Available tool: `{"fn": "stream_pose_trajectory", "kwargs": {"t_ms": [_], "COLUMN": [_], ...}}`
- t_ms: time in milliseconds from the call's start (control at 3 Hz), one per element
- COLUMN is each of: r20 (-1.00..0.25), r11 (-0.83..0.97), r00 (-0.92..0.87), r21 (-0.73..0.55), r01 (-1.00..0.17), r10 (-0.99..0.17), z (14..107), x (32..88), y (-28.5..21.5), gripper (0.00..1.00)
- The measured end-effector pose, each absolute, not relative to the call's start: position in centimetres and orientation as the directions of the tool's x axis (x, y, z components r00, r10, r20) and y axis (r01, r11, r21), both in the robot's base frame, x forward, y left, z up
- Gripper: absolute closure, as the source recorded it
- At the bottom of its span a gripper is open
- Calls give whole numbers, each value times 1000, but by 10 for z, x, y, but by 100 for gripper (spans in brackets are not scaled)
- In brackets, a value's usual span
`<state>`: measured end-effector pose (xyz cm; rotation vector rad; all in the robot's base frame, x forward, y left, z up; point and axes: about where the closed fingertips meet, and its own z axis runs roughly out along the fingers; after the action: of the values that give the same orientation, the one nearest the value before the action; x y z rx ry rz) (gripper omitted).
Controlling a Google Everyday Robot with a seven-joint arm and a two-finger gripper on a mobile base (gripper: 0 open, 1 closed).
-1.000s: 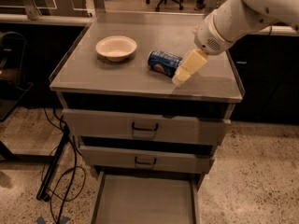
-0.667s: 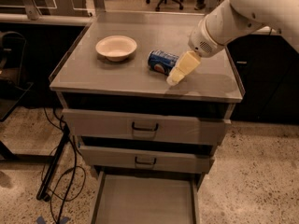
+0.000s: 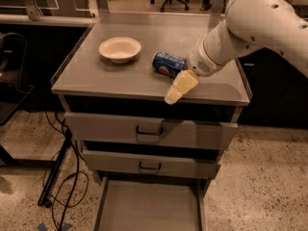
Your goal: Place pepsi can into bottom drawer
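Observation:
The blue pepsi can (image 3: 168,64) lies on its side on the grey cabinet top (image 3: 115,83), right of the cream bowl. My gripper (image 3: 177,89) hangs from the white arm just in front of and slightly right of the can, near the top's front edge, and holds nothing that I can see. The bottom drawer (image 3: 149,207) is pulled out below, a shallow grey tray with a bare floor.
A cream bowl (image 3: 120,48) sits on the top, left of the can. The two upper drawers (image 3: 149,129) with dark handles are slightly out. Black cables and a stand leg (image 3: 60,177) lie on the floor at the left. Office chairs stand behind.
My gripper has moved left and toward the front edge of the top, drawing level with the can's near side. The can and bowl have not moved.

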<state>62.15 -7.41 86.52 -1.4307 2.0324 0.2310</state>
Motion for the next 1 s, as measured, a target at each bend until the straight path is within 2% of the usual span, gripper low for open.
{"fn": "stream_pose_trajectory", "kwargs": {"t_ms": [667,1000], "r20": [-571,-574], "r11": [393,393], "r00": [-187,-186], "r21": [-260,-261], "r01": [-882,-882], "r10": [-799,-797], "z": [857,857], "x": [694,698], "y": [-62,-61], "gripper": [0,0]}}
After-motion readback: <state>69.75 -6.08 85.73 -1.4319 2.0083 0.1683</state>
